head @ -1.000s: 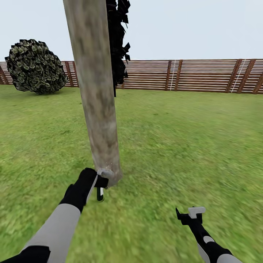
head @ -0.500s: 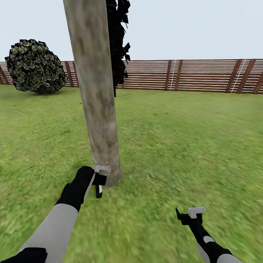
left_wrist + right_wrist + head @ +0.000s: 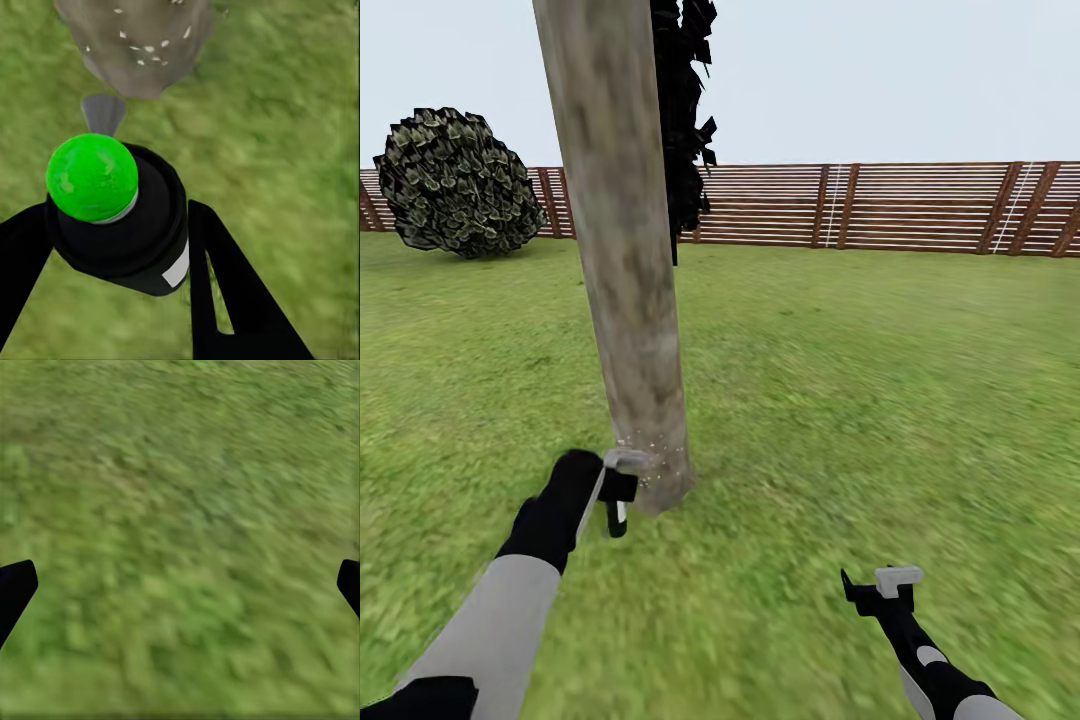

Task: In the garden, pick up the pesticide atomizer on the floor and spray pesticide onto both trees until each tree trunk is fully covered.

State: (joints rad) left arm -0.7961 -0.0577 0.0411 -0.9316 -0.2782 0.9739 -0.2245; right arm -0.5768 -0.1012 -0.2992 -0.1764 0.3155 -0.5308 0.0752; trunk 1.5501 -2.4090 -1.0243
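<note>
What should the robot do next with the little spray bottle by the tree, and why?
Probably lift the left gripper a little and keep spraying. It holds the pesticide atomizer close to the tree trunk, and the white specks sit only near the trunk's base. The trunk higher up looks bare, so the spray likely needs to climb.

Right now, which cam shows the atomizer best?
Left wrist view: the pesticide atomizer sits close up between the left gripper's fingers, green top and white label clear. In the head view it is a small dark bottle by the tree trunk. The right wrist view looks at grass.
</note>
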